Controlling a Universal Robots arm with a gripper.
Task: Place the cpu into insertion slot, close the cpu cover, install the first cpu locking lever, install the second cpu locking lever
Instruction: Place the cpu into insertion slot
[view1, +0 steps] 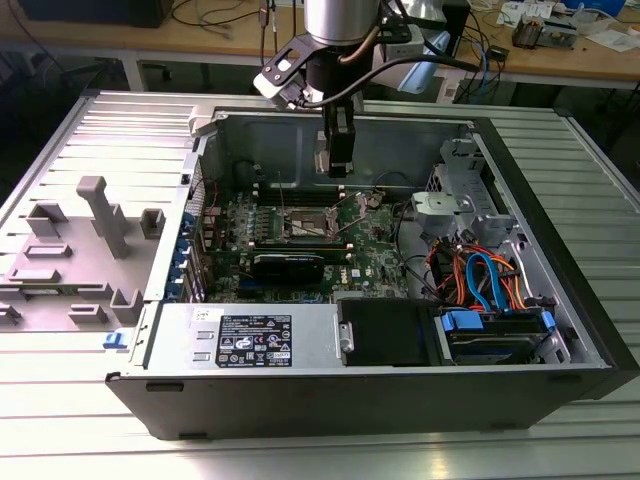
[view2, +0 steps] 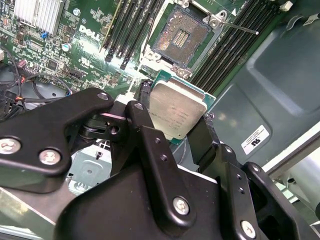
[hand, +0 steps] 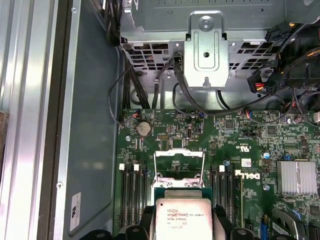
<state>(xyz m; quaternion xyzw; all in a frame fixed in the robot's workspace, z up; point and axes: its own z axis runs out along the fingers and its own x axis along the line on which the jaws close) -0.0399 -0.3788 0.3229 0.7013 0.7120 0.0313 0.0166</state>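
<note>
Second wrist view: pincer (view2: 175, 114) clamped on cpu (view2: 177, 102) by its edges, hanging above the open slot (view2: 181, 37), chip not in yet. Cover (hand: 179, 152) looks raised, tho hard to be sure. Risk: if chip goes down skewed or off-centre, it'd bend pins or snag the rim.

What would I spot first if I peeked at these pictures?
Probably the shiny grey cpu pinched in the black claw, hanging above the green circuit board. Just beyond it in the second wrist view sits the empty insertion slot. The exterior view shows a big opened computer case.
</note>
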